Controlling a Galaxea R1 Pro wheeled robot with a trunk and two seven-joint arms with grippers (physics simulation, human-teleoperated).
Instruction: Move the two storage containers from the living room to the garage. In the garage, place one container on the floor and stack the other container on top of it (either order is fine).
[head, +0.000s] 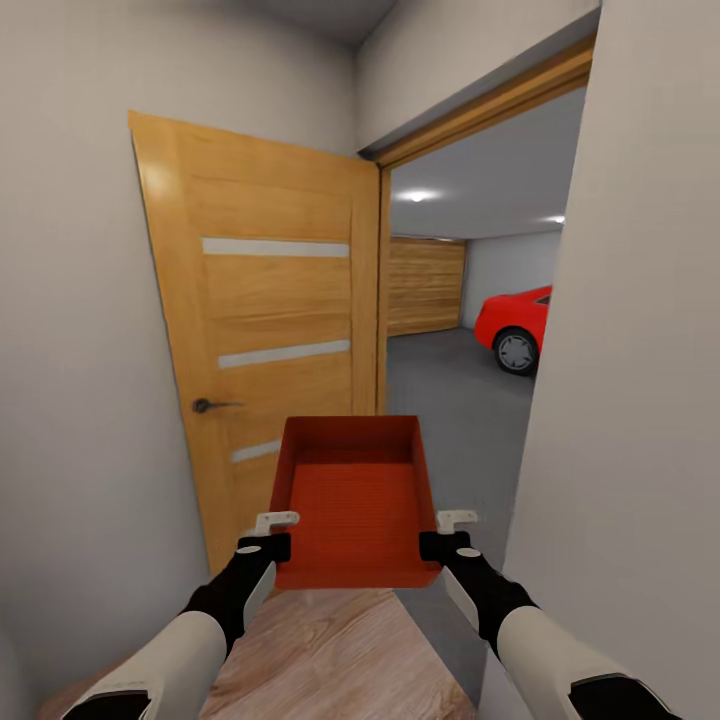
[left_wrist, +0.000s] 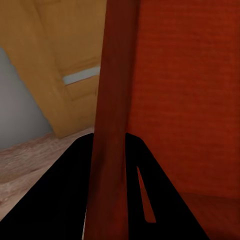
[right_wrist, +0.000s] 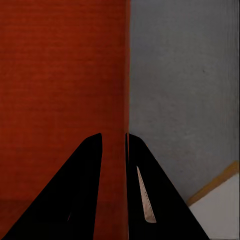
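Both grippers' fingers, left (head: 262, 548) and right (head: 445, 546), clamp one storage container's (head: 350, 500) side walls.

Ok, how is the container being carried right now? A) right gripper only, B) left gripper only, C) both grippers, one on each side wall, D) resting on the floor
C: the left gripper and right gripper each clamp a side wall of the storage container, held up before the open door.
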